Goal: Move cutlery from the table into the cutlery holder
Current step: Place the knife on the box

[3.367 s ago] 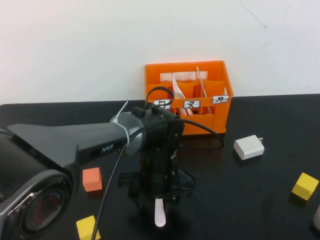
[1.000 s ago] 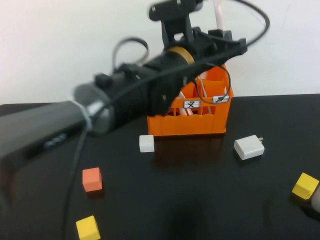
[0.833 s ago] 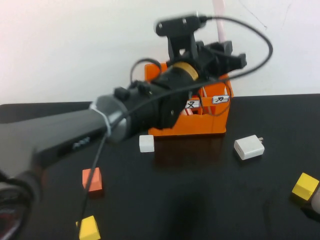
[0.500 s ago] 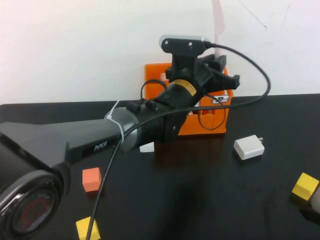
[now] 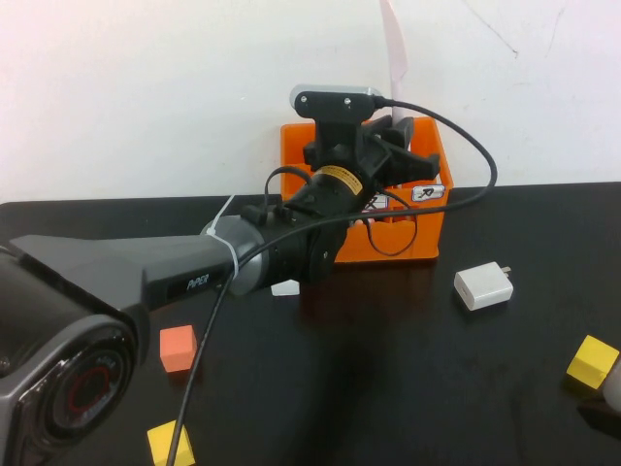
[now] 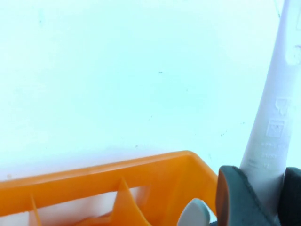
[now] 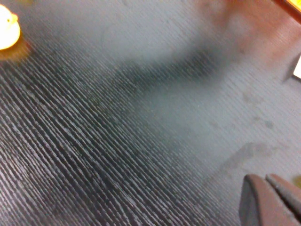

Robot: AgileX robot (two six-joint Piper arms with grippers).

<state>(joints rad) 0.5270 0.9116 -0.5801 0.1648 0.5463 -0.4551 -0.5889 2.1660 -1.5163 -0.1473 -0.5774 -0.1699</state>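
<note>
My left gripper (image 5: 392, 131) is shut on a pale pink-white piece of cutlery (image 5: 392, 44) and holds it upright above the orange cutlery holder (image 5: 408, 243) at the back of the black table (image 5: 408, 379). I cannot tell whether it is the knife or the fork. In the left wrist view the dark fingers (image 6: 235, 197) clamp its flat shaft (image 6: 273, 122) over the crate's rim (image 6: 141, 172), and a pale rounded tip (image 6: 193, 214) shows inside. My right gripper (image 7: 263, 179) is shut and empty, high over the table at the front right (image 5: 613, 413).
A white charger block (image 5: 482, 285) lies right of the crate. A yellow cube (image 5: 592, 361) sits at the right. An orange cube (image 5: 178, 348) and another yellow cube (image 5: 167, 444) sit at the front left. A small white cube (image 5: 286, 287) shows under my left arm.
My left arm lifted the cutlery from the table's front up to the crate. In the last second it sank and shifted left above the crate. The right arm has not moved.
</note>
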